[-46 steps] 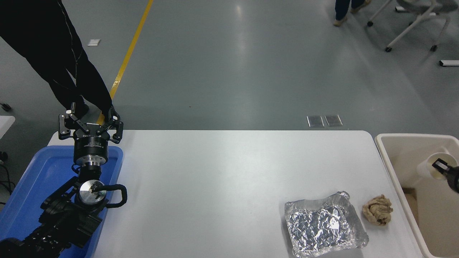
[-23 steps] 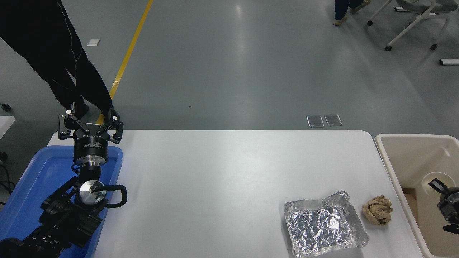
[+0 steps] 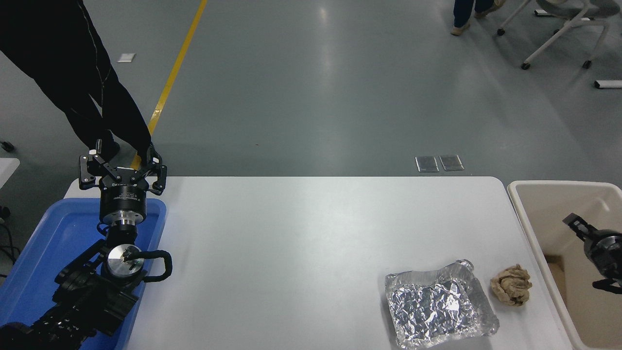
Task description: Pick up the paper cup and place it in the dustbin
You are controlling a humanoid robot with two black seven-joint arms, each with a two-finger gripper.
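Right gripper [image 3: 590, 253] hangs over the bin [image 3: 522, 214], at the frame's right edge. Fingers spread wide, nothing between them. One finger [image 3: 576, 224] points up-left, the other sits low near the edge, partly cut off.

Cup: not visible. Judged to lie inside the bin, behind the gripper or below the frame edge; the view there is poor, so this is a guess. If so, the task reads as done or nearly so.

Handling, judged from the task alone: a paper cup is light, thin-walled and easily crushed. Best held gently across the wall below the rim, where the roll stiffens it.

Left gripper [image 3: 122, 170] parked at lower left above the tray [image 3: 58, 233], fingers splayed apart, empty.

On the table [image 3: 291, 233]: foil [image 3: 440, 304] and, just beside it, a paper ball [image 3: 511, 284], both near the bin, untouched.
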